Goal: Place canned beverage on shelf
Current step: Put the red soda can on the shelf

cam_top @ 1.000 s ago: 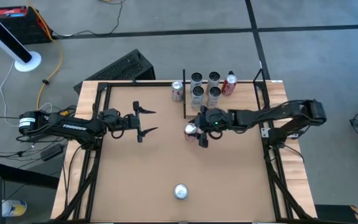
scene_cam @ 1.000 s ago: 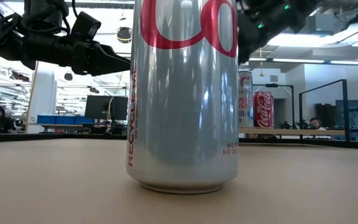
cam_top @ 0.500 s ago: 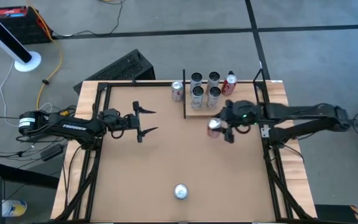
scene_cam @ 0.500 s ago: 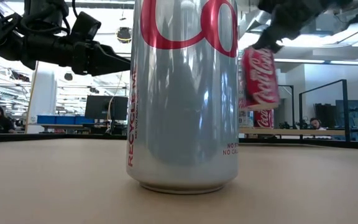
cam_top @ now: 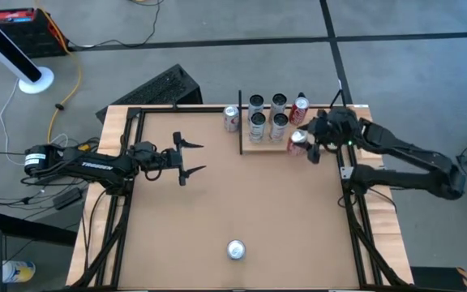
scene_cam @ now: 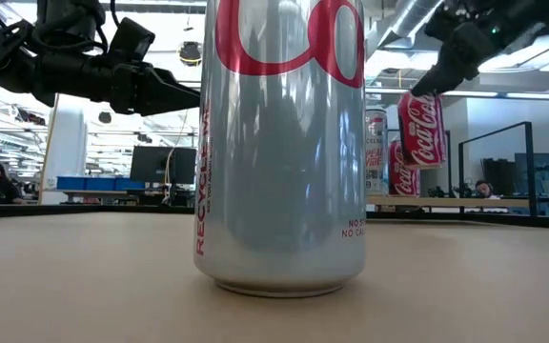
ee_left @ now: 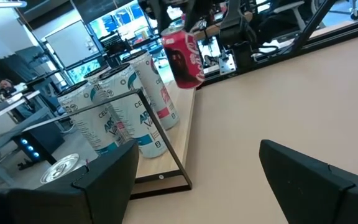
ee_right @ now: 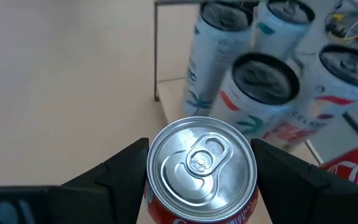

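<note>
My right gripper (cam_top: pixel 305 146) is shut on a red cola can (cam_top: pixel 297 140), held in the air at the middle of the near edge of the shelf (cam_top: pixel 259 144), a pale board with black posts. The can also shows in the low view (scene_cam: pixel 419 131), left wrist view (ee_left: pixel 182 56) and right wrist view (ee_right: pixel 202 168). On the shelf stand several white cans (cam_top: pixel 267 113) and a red can (cam_top: pixel 299 110). My left gripper (cam_top: pixel 194 157) is open and empty over the table's left part. My right gripper pinches the red can between its two fingers, which lie on the can's opposite sides just below its top rim (ee_right: pixel 151 163). The fingers come from the table's right side, slanting down. The can hangs clear of table and shelf, slightly tilted, top up.
A silver can (cam_top: pixel 235 250) stands near the table's near edge, filling the low view (scene_cam: pixel 282 143). Another silver can (cam_top: pixel 231 118) stands just left of the shelf's post. Black frame rails (cam_top: pixel 349 174) run along the table's left and right sides.
My right gripper has carried the red can from the table's middle toward the right and far edge, up to the middle of the shelf's near edge. The can has stayed clear of the table. My left arm has kept still.
</note>
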Controlling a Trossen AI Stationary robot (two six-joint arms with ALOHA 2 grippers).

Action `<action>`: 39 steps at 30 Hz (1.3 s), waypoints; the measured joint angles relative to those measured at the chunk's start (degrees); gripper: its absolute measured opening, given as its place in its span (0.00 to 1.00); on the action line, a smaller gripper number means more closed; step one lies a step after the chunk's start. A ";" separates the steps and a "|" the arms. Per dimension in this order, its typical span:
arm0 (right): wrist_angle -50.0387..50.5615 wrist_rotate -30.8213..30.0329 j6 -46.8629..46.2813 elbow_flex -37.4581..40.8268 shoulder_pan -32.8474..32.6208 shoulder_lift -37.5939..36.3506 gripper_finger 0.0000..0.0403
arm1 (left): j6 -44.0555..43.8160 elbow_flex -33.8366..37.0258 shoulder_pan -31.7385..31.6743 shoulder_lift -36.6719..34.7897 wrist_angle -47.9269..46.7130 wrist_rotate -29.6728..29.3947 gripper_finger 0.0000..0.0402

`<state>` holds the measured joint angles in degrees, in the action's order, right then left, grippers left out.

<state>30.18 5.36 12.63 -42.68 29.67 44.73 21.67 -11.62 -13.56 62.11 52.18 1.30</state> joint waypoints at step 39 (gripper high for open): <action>-5.30 27.12 14.91 -0.04 29.37 14.91 0.70 | -0.31 0.00 0.00 0.00 -0.26 0.07 0.80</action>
<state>24.88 32.48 27.53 -42.72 59.05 59.64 21.37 -11.62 -13.56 62.11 51.92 1.37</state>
